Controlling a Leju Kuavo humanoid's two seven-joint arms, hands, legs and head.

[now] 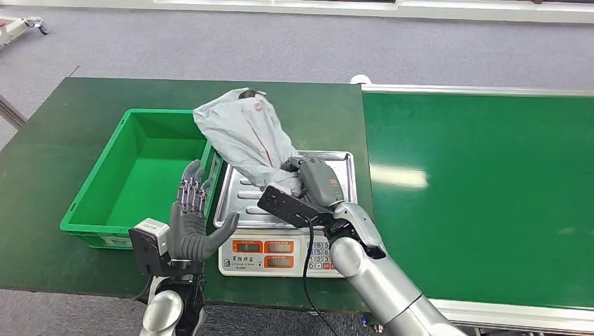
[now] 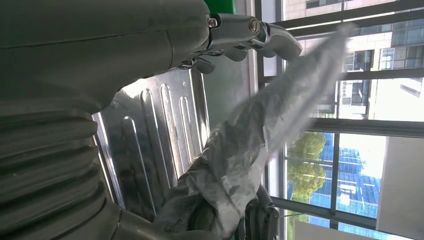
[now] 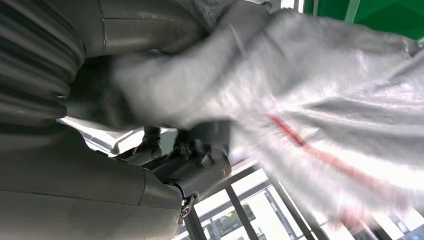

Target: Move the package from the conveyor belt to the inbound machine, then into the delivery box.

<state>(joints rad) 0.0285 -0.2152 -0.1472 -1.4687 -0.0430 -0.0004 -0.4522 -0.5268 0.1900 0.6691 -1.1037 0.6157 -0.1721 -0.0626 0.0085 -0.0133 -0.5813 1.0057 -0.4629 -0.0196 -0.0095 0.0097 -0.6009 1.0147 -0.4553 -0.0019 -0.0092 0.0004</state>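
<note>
While the right hand [image 1: 308,176] grips the crumpled grey plastic package [image 1: 245,133] above the ribbed steel pan of the weighing scale [image 1: 335,162], the left hand [image 1: 190,217] hovers empty, fingers apart, beside the green plastic crate [image 1: 105,175]

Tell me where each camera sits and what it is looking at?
Head view: high on the robot, looking down at the scale, green bin and conveyor belt; both silver arms show.
Left wrist view: behind the left robot hand, facing the scale's metal tray and the windows; its grey cover shows.
Right wrist view: behind the right robot hand, close on the grey package it holds.
All three share the package.
</note>
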